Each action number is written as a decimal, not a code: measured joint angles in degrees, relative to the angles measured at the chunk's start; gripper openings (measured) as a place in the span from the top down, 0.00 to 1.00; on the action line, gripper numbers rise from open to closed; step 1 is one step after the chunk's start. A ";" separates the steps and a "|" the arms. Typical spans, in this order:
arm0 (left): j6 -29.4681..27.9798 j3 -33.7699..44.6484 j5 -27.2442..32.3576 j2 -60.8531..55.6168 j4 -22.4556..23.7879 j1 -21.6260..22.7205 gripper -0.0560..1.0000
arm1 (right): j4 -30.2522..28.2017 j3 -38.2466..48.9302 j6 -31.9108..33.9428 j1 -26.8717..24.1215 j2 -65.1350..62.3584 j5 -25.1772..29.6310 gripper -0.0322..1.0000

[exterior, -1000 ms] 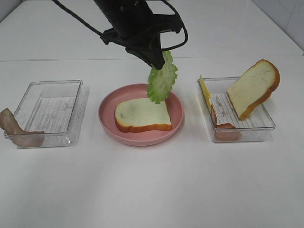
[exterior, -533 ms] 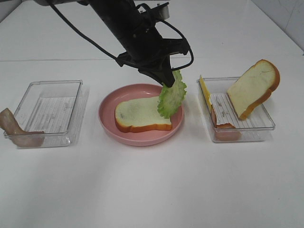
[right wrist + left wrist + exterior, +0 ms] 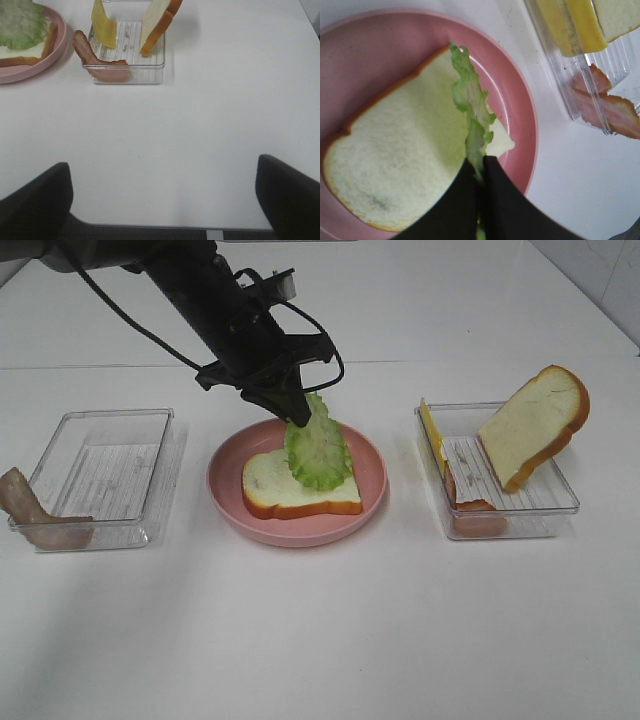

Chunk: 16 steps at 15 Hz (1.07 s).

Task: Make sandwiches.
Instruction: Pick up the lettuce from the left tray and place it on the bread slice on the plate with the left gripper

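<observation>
Left arm comes in from the upper left of the overhead view and reaches to the middle, wrist pitched down over the plate (image 3: 372, 476). Black cable (image 3: 130, 318) loops alongside the wrist.

Left gripper (image 3: 297, 420) is pressed together, pinching the top edge of the lettuce (image 3: 317, 452). The leaf hangs from it at a tilt, and its lower part sits on the right half of the bread slice (image 3: 272, 486). That slice lies flat on the plate, so the sandwich so far is one slice plus the leaf, mid-bench (image 3: 320, 640).

From the left wrist I see the lettuce edge-on, standing over the bread.

Right gripper (image 3: 161, 167) is spread wide with nothing between the fingers. It hangs above bare bench, well apart from the food, and it's out of the overhead shot.

Around the plate:
- Left tray (image 3: 160, 418): meat strip (image 3: 30, 515) at its near left corner, partly sticking out past the wall.
- Right tray (image 3: 565, 502): second slice (image 3: 535, 425) leans tilted at the far end, cheese slice (image 3: 431, 435) stands on edge along the left wall, and another meat piece (image 3: 472, 512) is at the near left corner.

Nothing sits between the plate and either tray. Only the left arm hangs over the plate.
</observation>
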 joint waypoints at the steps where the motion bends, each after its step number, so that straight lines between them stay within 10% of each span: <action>1: 0.00 0.00 0.17 0.11 0.00 0.11 0.95 | 0.00 0.00 0.00 0.00 0.00 0.00 0.04; 13: -4.70 0.00 2.46 3.04 8.37 -0.06 0.95 | 0.00 0.00 0.00 0.00 0.00 0.00 0.04; 16: -6.93 -0.34 3.21 3.09 10.83 -0.17 0.75 | 0.00 0.00 0.00 0.00 0.00 0.00 0.04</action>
